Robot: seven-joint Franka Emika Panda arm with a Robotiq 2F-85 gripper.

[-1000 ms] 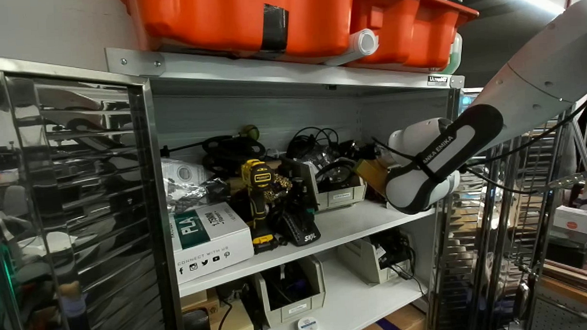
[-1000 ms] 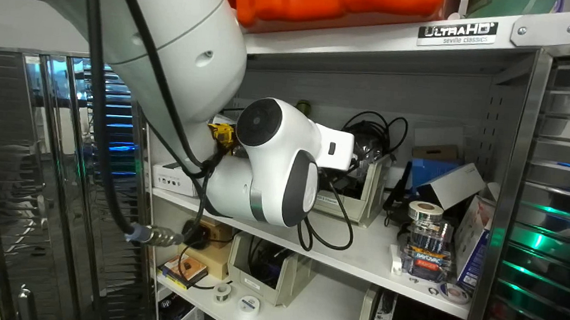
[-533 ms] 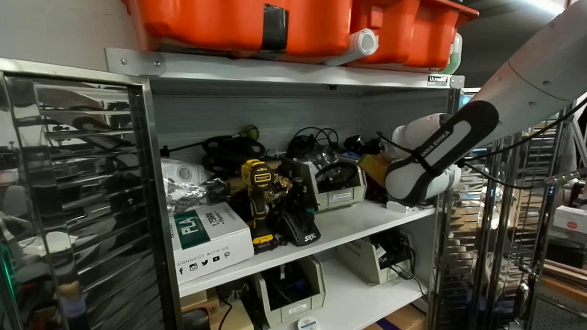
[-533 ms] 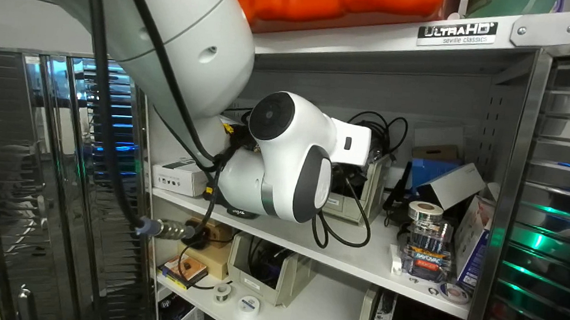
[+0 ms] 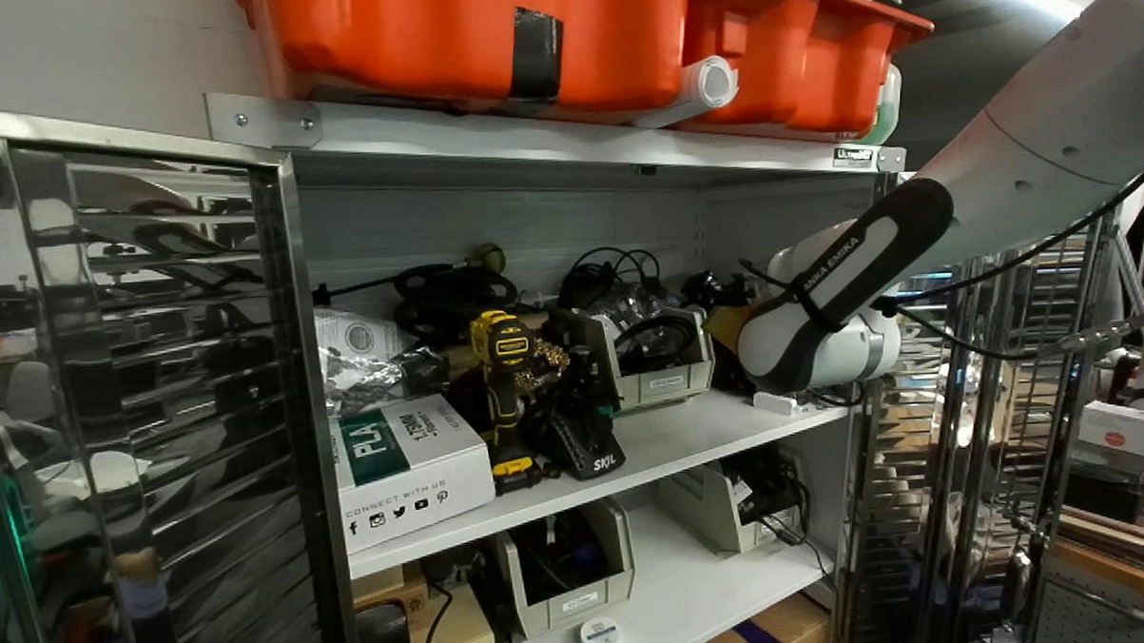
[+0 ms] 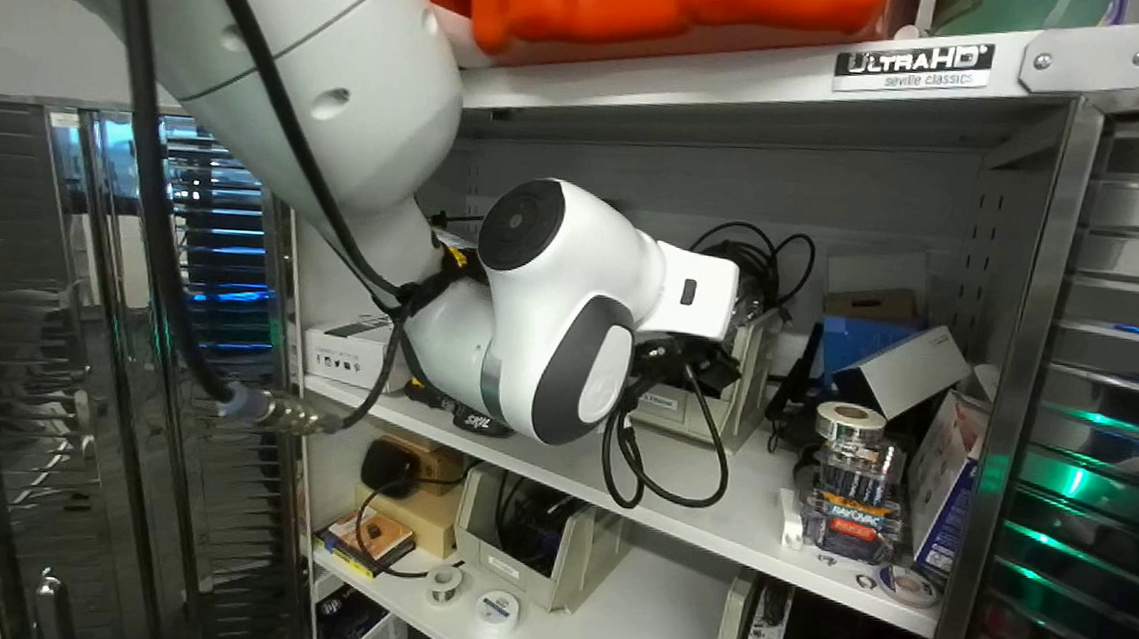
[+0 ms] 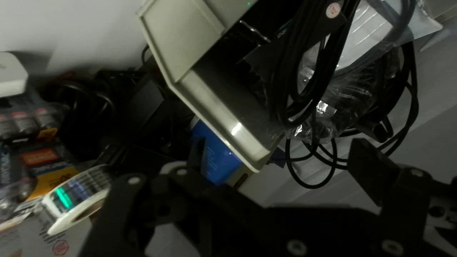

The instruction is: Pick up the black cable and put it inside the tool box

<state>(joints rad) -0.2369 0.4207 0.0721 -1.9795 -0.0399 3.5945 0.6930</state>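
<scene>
A coiled black cable (image 7: 314, 82) lies in a grey-beige open bin (image 7: 232, 128), the likeliest tool box, in the wrist view. In both exterior views the bin (image 5: 665, 385) (image 6: 668, 417) stands on the middle shelf; its coil (image 5: 663, 330) shows at the front. More black cable loops (image 7: 310, 178) hang past clear plastic behind it. My gripper (image 7: 282, 157) is open, its dark fingers wide apart, with nothing seen held between them. The bin's corner and the loops show beyond the jaws. In an exterior view black cable loops (image 6: 664, 467) hang under my wrist; their attachment is hidden.
A battery pack (image 6: 851, 520) and tape roll (image 6: 850, 422) stand right of the bin. A yellow drill (image 5: 502, 362) and white PLA box (image 5: 411, 470) stand left. The shelf above (image 6: 745, 96) overhangs. More bins (image 5: 577, 602) sit on the lower shelf.
In an exterior view my wrist moves right and slightly up, then the arm shifts back left. The dark gripper body now shows more below the white wrist. The bin and shelf items stay still.
</scene>
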